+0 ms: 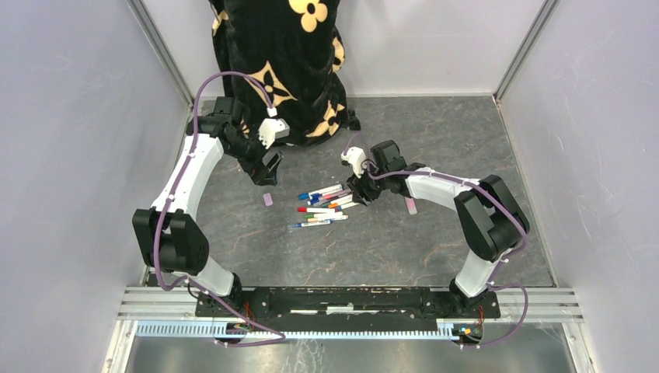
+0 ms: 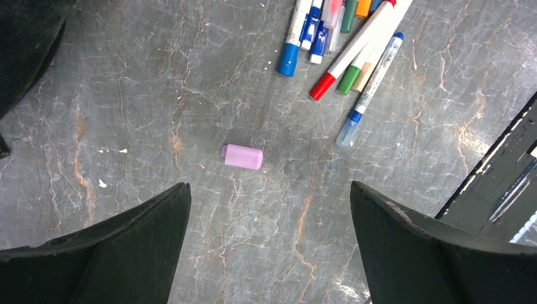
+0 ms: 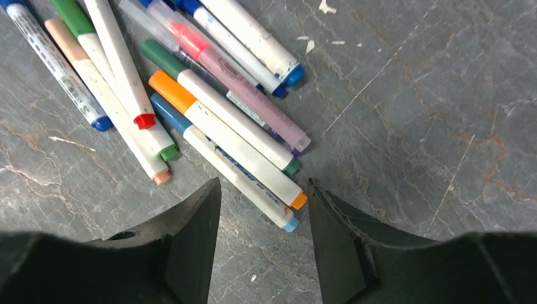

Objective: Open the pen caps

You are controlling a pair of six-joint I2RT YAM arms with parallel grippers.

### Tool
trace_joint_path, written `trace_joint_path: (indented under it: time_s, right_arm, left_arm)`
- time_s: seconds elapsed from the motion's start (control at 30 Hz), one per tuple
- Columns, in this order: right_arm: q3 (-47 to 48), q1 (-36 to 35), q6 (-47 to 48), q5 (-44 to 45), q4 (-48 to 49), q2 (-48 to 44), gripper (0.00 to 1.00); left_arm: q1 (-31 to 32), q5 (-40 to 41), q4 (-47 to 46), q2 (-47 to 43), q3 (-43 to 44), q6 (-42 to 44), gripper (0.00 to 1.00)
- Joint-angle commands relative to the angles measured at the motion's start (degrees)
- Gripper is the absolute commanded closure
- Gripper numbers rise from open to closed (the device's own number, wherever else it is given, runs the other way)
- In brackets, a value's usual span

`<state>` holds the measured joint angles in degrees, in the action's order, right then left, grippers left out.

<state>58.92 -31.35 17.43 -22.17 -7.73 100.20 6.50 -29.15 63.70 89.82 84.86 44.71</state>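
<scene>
Several pens [image 1: 322,206] with white barrels and coloured ends lie in a loose pile mid-table. A loose pink pen cap [image 1: 268,199] rests on its side left of the pile. My left gripper [image 1: 268,172] hovers just behind the cap, open and empty. In the left wrist view the cap [image 2: 242,156] lies ahead of the wide-apart left gripper [image 2: 270,184]. My right gripper [image 1: 361,190] is at the pile's right end. In the right wrist view it [image 3: 263,180] stands open, the light-blue pen end [image 3: 289,223] and orange pen end [image 3: 299,201] between its fingers, untouched.
A black cloth with cream flowers [image 1: 280,54] hangs at the back, behind the left arm. A small pink piece [image 1: 410,205] lies on the table right of the right gripper. Grey walls close in both sides, and a metal rail [image 1: 350,299] runs along the near edge.
</scene>
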Motion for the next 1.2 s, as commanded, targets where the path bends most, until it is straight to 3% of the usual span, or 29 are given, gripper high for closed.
trace_joint_path:
  time_s: [0.0,0.6,1.17]
  right_arm:
    - [-1.8,0.1,0.7,1.3,1.2,-0.9,0.42]
    - [-4.0,0.2,-0.9,-1.2,2.9,2.2,0.49]
    - [-15.1,-0.3,-5.3,6.5,6.7,-6.4,0.47]
  left_arm:
    - [-0.1,-2.1,2.1,-0.4,2.2,0.7,0.0]
    - [-0.1,-2.7,2.3,-0.5,2.5,1.3,0.0]
    - [-0.2,-1.9,0.6,-0.8,2.2,-0.9,0.0]
